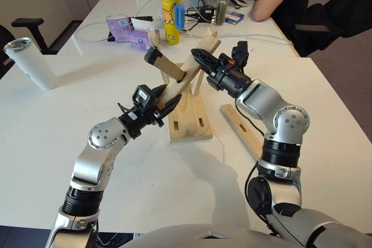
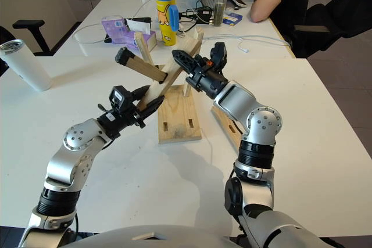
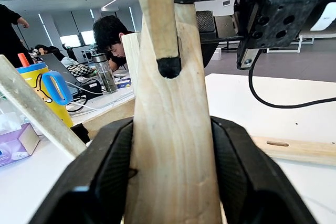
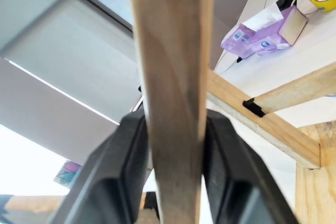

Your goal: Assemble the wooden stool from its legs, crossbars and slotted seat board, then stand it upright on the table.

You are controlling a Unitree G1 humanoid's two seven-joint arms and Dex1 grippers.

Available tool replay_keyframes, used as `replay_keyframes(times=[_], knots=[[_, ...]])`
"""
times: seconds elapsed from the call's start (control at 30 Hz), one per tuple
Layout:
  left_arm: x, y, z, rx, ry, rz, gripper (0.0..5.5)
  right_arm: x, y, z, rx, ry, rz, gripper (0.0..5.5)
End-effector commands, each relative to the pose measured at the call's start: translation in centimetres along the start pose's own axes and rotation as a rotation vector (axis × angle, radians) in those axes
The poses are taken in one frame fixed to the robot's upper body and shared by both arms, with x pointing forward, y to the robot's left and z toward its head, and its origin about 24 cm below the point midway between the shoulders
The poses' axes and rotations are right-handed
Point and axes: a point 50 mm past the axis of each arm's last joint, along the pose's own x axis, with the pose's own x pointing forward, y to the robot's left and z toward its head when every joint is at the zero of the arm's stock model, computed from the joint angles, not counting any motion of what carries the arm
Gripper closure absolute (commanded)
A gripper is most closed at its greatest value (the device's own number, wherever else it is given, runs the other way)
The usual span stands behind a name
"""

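Two grippers, one piece — left gripper (image 1: 164, 104) clamped on the near end of the long pale wooden leg (image 1: 181, 87), right gripper (image 1: 200, 61) apparently closed on it farther up, above the flat slotted wooden seat board (image 1: 187, 114) on the white table (image 1: 70, 120). Short black-tipped wooden crossbar (image 1: 168, 68) juts left across the leg. Risk: uneven pulls could wrench the two apart — crossbar drops. No print legible.

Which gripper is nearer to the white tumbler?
Left. The left gripper, clamping a wooden leg, is right of the tumbler; the right gripper, clamping a wooden piece, is farther right.
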Motion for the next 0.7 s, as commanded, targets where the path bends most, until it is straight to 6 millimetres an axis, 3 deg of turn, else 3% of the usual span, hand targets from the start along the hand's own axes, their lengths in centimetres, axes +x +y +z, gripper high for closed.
replay_keyframes(times=[0.03,0.1,0.33,0.47,0.63,0.7], knots=[[0.1,0.0,-0.1,0.018,0.007,0.001,3.46,0.5,1.0,0.6,-0.022,-0.005,0.039,3.43],[0.2,0.1,-0.1,0.017,0.006,0.006,3.46,0.5,1.0,0.6,-0.026,-0.005,0.038,3.37],[0.1,0.2,0.1,0.018,-0.005,0.022,3.46,0.4,0.8,0.6,-0.046,0.008,0.016,4.41],[0.1,-0.2,0.0,-0.002,-0.005,0.011,3.46,0.4,0.9,0.5,-0.048,0.012,0.017,4.43],[0.1,0.1,-0.1,-0.025,-0.008,0.044,2.46,0.2,0.9,0.7,-0.095,-0.008,0.001,4.45],[-0.6,0.5,-1.3,-0.014,0.058,0.052,2.41,-0.2,0.2,1.4,-0.275,-0.043,-0.109,4.46]])
